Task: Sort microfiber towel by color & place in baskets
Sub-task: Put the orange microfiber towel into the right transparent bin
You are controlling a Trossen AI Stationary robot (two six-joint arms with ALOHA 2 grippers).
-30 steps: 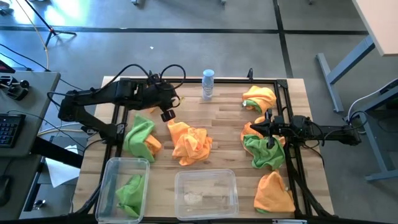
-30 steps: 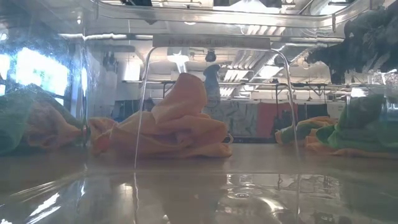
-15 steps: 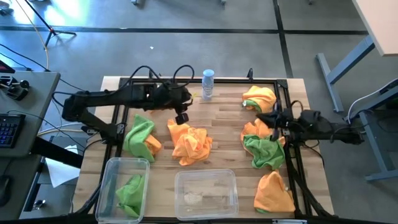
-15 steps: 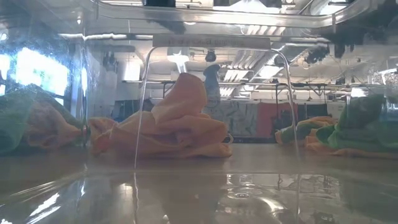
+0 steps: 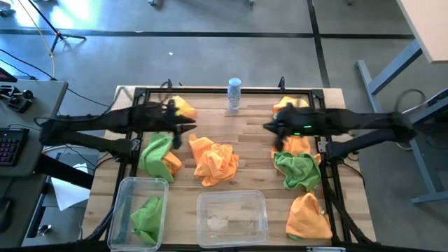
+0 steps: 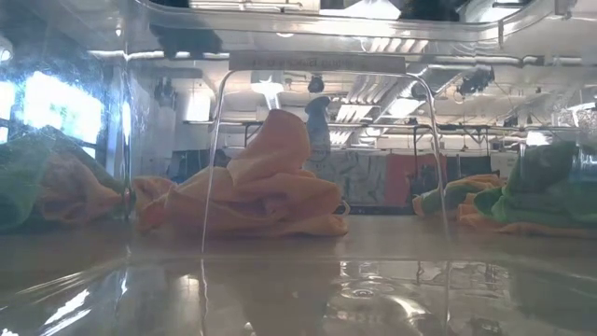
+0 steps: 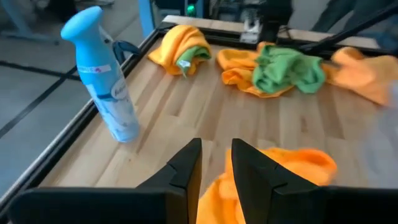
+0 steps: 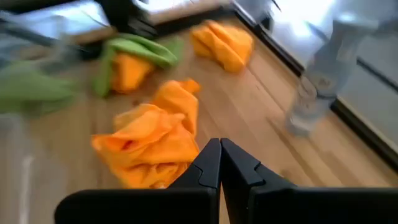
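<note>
Several fuzzy towels lie on the wooden table: an orange pile [image 5: 213, 159] in the middle, a green and orange lump [image 5: 159, 155] at the left, an orange one [image 5: 183, 107] at the far left, and more [image 5: 297, 164] at the right. The narrow basket [image 5: 120, 203] holds a green towel [image 5: 147, 213]. The wide basket [image 5: 231, 199] is beside it. My left gripper [image 5: 187, 127] hovers just left of the orange pile [image 7: 280, 165], its fingers a narrow gap apart [image 7: 216, 163], holding nothing. My right gripper [image 5: 268, 128] is shut [image 8: 219, 155] and empty, right of the pile [image 8: 149, 140].
A pale blue spray bottle [image 5: 234, 94] stands at the far edge, between the two grippers. A dark metal frame [image 5: 210, 91] runs round the table top. Bare wood shows between the orange pile and the right-hand towels.
My right gripper has risen off the green towel at the right and swung toward the table's left and far edge, to the middle. My left gripper went a little toward the right, then back toward the left. No towel has moved.
</note>
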